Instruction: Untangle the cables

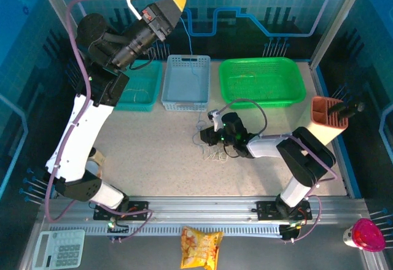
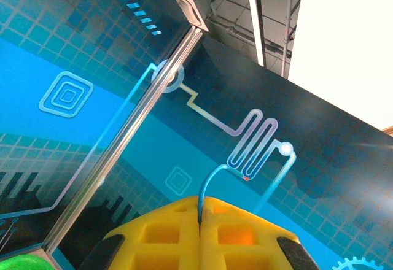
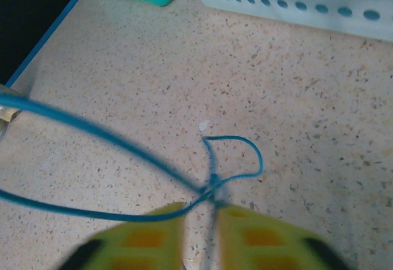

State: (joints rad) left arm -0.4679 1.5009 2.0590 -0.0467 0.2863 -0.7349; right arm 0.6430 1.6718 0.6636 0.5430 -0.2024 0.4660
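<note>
We find the cables [image 1: 213, 152] in a small clump near the middle of the table [image 1: 147, 153], just on the near side of the pale blue basket [image 1: 184, 104]. The right tool [image 3: 201, 224], low over them, is closing on a blue cable [image 3: 260, 159] where it crosses itself. The left tool [image 2: 199, 221], raised high at the far left, is closed on a thin blue wire [image 2: 206, 184].

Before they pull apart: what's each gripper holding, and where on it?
Only the left gripper pinches the blue cable, on its raised stretch; the right gripper is still closing where its loop crosses.
</note>
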